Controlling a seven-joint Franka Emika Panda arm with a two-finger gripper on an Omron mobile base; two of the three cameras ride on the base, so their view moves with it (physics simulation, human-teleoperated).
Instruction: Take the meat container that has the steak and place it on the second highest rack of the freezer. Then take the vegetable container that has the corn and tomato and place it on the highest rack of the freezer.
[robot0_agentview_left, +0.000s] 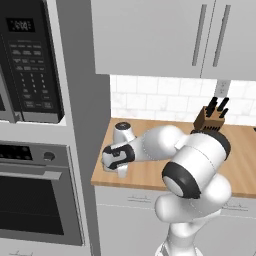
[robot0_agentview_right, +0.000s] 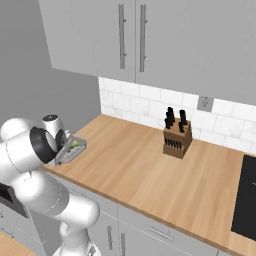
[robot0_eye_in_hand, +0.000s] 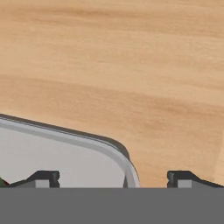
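The gripper (robot0_eye_in_hand: 113, 177) hangs low over the smooth wooden counter (robot0_eye_in_hand: 131, 65), its two dark fingertips (robot0_eye_in_hand: 43, 177) spread wide, straddling the rounded grey corner rim of a shallow container (robot0_eye_in_hand: 65, 153) and clamped on nothing. In the right base view that grey vegetable container (robot0_agentview_right: 76, 147) sits at the counter's left end with a hint of green inside, well apart from the wooden knife block (robot0_agentview_right: 177, 139).

Bare wooden counter (robot0_agentview_right: 135, 165) lies open between the grey tray (robot0_eye_in_hand: 65, 153) at its left end and the knife block (robot0_agentview_right: 177, 137) by the backsplash
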